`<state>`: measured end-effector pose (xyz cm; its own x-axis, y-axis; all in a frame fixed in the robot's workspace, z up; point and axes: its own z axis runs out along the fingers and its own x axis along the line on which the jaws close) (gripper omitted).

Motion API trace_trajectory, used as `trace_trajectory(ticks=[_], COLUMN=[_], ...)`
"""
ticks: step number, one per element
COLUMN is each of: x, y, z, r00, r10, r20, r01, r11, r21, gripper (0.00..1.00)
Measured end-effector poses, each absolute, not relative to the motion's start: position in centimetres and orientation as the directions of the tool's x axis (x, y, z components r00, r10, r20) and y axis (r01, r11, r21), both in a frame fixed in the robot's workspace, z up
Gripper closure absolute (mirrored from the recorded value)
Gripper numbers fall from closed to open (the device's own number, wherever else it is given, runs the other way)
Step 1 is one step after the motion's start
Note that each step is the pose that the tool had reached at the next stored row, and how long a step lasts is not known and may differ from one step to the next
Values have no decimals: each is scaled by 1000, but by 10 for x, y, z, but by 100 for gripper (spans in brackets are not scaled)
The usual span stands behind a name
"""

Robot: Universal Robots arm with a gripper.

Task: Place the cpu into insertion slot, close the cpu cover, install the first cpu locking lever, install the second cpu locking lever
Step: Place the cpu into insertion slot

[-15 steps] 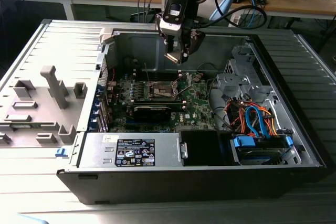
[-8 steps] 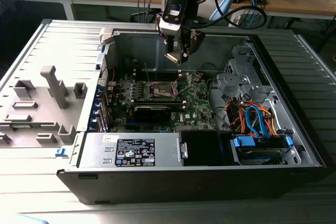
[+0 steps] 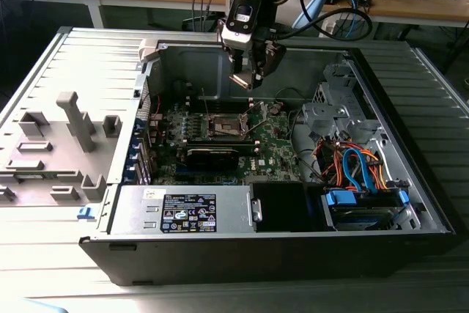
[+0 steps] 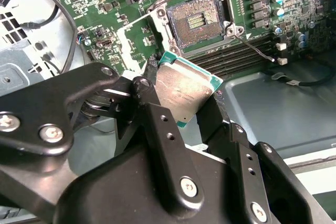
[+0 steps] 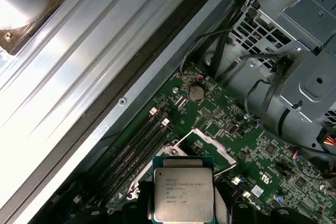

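Exterior view: an open computer case (image 3: pixel 293 254) lies on a ribbed grey surface (image 3: pixel 80 56), its near wall hiding the lower edge of the interior. A grey power supply (image 3: pixel 183 210) inside carries a label too small to read. The gripper (image 3: pixel 247 80) hangs above the green board (image 3: pixel 277 150), well apart from the insertion slot (image 3: pixel 226 127). In the second wrist view, the slot's brownish pin field (image 4: pixel 197 20) lies uncovered. The black fingers (image 4: pixel 157 121) pinch the cpu (image 4: pixel 185 92) by two opposite edges, holding it tilted in the air and covering those edges. In the first wrist view, the chip's near edge is cut off. Several lines of dark print cross its silver top, with some of it legible.
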<state>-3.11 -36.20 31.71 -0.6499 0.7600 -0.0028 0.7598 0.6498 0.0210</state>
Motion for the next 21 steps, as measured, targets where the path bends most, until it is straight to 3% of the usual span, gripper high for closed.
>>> trace_trajectory(ticks=[21], x=[-31], y=[-362], z=[316], r00=[-617], r10=[787], r20=[-3], r01=[787], r11=[617], r21=[21], gripper=[45])
